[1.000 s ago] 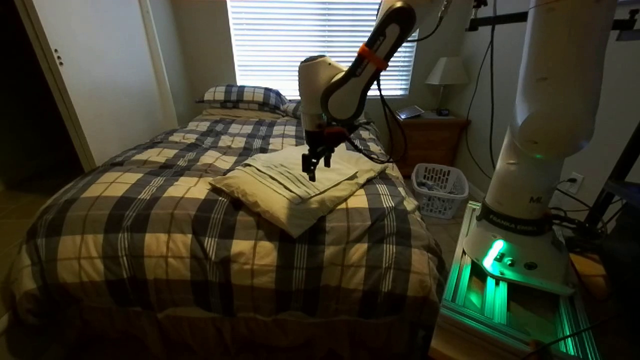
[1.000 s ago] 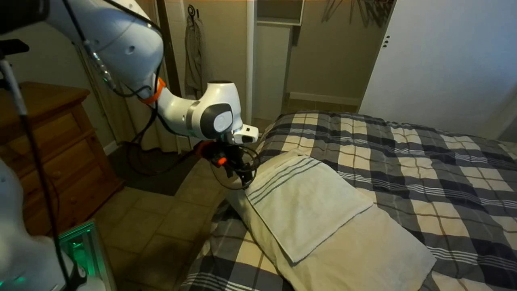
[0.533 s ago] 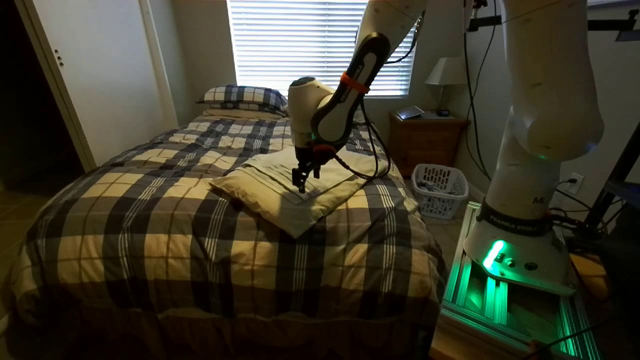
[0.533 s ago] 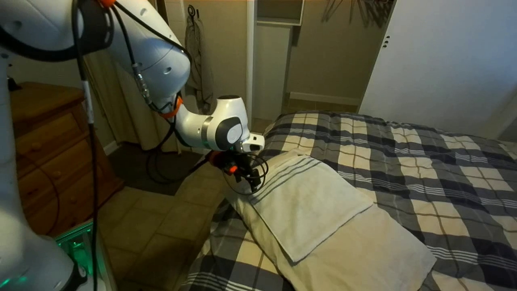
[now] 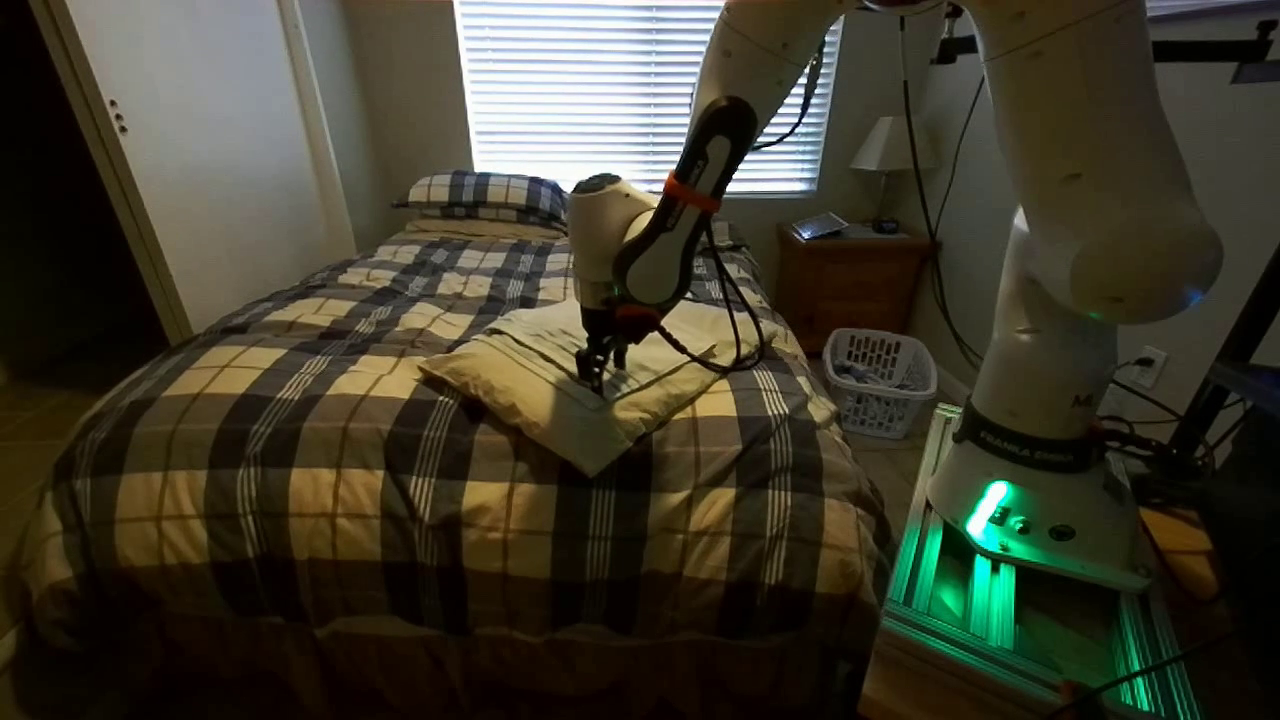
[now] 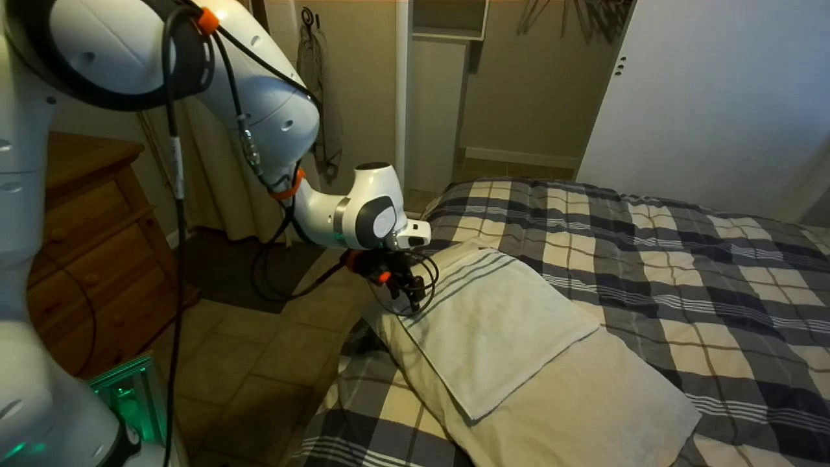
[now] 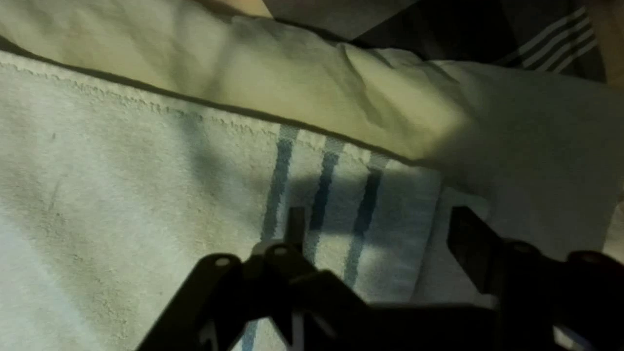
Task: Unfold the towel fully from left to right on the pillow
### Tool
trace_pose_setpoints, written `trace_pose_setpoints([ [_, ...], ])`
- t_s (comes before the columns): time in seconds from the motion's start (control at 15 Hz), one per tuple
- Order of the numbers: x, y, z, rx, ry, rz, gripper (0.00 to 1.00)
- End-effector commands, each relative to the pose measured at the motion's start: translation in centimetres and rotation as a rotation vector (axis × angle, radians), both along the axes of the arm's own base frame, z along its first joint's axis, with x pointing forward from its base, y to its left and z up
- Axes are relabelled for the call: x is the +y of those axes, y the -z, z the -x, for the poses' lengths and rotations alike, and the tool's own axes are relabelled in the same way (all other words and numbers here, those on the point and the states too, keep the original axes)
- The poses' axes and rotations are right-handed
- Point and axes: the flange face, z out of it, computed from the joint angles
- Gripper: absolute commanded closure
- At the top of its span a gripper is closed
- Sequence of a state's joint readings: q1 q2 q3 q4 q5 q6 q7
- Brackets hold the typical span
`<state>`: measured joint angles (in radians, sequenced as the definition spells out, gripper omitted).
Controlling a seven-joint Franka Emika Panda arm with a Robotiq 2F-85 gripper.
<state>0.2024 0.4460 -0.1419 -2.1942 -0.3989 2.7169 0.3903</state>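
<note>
Gripper [image 7: 378, 226] sunk lower, spread apart; fuzzy, striped, squarish towel [image 6: 499, 334] atop wrinkled pillow [image 6: 583, 402]

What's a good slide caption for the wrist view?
Open black jaws span the edge of a blue-striped, folded cream cloth towel on a cream fabric pillow; contact unclear.

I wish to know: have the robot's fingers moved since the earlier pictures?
Yes. In an exterior view, the fingers have come lower, closer to the near corner of the pillow.
</note>
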Motion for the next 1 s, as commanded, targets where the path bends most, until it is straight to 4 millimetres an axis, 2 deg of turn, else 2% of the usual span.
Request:
trace_pose_setpoints([
  [0.0, 0.22, 0.70, -0.88, -0.021, 0.000, 0.017, 0.54],
  [0.07, 0.23, 0.85, -0.93, -0.020, -0.001, 0.020, 0.60],
  [0.13, 0.27, 0.98, -0.97, -0.018, -0.001, 0.020, 0.21],
  [0.27, 0.36, 1.16, -0.98, -0.013, -0.001, 0.023, 0.20],
  [0.33, 0.42, 1.21, -0.99, -0.012, -0.002, 0.025, 0.15],
  [0.4, 0.46, 1.23, -1.02, -0.012, -0.002, 0.027, 0.54],
  [0.53, 0.52, 1.24, -1.12, -0.013, -0.002, 0.029, 0.53],
  [0.93, 0.48, 0.83, -0.99, -0.021, 0.012, 0.039, 0.95],
])
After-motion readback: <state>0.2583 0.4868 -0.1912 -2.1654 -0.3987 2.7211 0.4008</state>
